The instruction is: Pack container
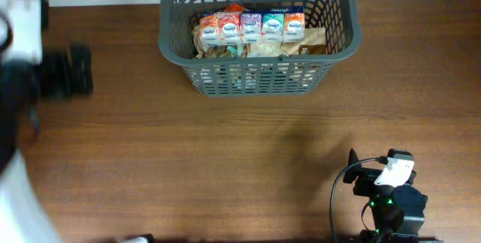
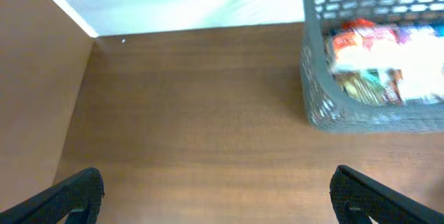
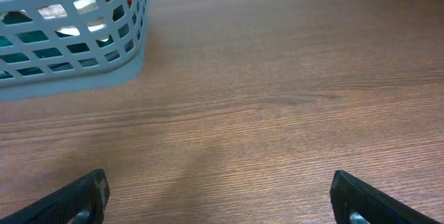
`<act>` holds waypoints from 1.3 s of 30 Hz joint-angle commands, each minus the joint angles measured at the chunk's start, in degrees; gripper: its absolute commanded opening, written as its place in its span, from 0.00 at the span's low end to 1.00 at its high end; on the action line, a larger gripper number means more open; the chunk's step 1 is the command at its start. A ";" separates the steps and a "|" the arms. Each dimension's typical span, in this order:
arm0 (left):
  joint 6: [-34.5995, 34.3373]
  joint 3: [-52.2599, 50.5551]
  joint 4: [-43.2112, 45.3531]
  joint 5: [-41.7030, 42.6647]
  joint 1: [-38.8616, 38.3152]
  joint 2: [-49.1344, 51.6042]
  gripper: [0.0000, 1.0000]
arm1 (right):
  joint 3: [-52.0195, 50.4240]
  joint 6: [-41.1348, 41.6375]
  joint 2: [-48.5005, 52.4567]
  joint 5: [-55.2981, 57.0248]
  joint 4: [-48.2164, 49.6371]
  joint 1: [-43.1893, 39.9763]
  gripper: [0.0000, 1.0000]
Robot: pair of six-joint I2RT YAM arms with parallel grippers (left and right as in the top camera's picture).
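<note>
From above, the container (image 1: 259,77) sits at the far middle edge of the desk (image 1: 225,153). A row of bright packets (image 1: 252,26) stands inside it, with brownish ones under them. In front of it is lots of bare desk.

From my left wrist, my left tool (image 2: 218,196) is spread wide and grasps nothing. The container is far off on the right, near the desk's far edge.

From my right wrist, my right tool (image 3: 220,200) is spread wide too, with nothing in it. The container's corner is up on the left, well apart from it.
</note>
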 commanded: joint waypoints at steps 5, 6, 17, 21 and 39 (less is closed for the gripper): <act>-0.13 -30.58 18.75 0.46 -2.78 -19.69 0.99 | -0.39 0.63 -0.66 -0.50 0.13 -0.07 0.99; -0.13 -35.93 24.63 0.46 -3.93 -22.45 0.99 | -0.39 0.63 -0.66 -0.50 0.13 -0.07 0.99; -0.68 -78.09 78.12 0.48 -12.57 -44.83 0.99 | -0.39 0.63 -0.66 -0.48 0.13 -0.07 0.99; -0.98 -90.18 90.49 0.48 -14.43 -51.54 0.99 | -0.39 0.63 -0.66 -0.50 0.13 -0.07 0.99; -1.18 -131.99 115.49 0.48 -14.69 -75.54 0.99 | -0.39 0.63 -0.66 -0.50 0.13 -0.07 0.99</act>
